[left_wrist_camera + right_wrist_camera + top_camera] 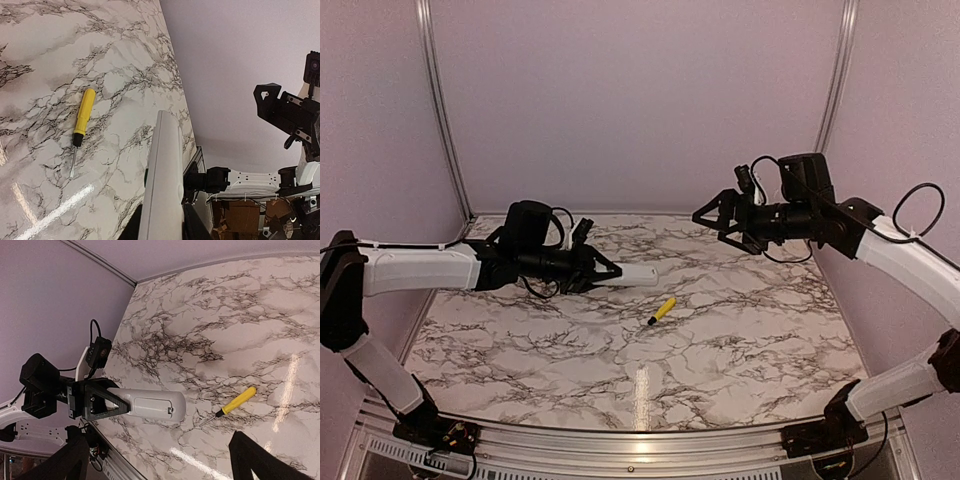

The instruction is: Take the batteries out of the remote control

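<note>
Both arms are raised: with the left gripper [590,268] clamped on the remote control [635,274], which juts ahead of its fingers, we should bring the right gripper [712,215], jaws spread, squarely onto the back cover [149,406], holding the remote level

so the screwdriver [662,311] lies on the table [520,340], roughly mid-way across. the remote control [640,274] sits just behind and a bit left of it, near end clamped in the left gripper [610,270]. the right gripper [708,222] hangs further behind the screwdriver, off to its right
</note>
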Controlling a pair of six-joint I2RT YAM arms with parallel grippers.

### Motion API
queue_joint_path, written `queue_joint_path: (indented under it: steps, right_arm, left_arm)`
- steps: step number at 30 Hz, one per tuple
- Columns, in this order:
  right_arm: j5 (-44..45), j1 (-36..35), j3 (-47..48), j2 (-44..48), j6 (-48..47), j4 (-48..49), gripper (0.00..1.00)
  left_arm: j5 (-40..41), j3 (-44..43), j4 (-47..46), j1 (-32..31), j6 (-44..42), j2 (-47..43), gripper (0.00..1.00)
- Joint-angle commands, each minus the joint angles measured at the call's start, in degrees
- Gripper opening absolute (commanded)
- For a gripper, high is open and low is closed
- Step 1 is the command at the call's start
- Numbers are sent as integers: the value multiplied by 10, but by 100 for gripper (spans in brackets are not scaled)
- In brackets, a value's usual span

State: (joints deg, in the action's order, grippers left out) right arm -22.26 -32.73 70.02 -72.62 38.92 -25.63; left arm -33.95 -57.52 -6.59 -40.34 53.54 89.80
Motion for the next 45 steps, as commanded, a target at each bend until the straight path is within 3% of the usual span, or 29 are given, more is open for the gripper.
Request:
queue_joint_path:
  steps: [1, 10, 18, 45]
  right_arm:
    - [43, -12, 43, -13, -18, -47, 96]
    - [58, -22, 69, -63, -28, -83, 92]
    - [50, -31, 91, -102, -23, -59, 90]
    - [15, -45, 83, -144, -8, -6, 88]
  left_arm:
    - [3, -31, -13, 3, 2, 27, 0]
    - [-2, -87, -2, -5, 14, 80, 0]
    - [-14, -130, 5, -14, 18, 113, 0]
    - [-32, -169, -20, -26, 51, 145, 0]
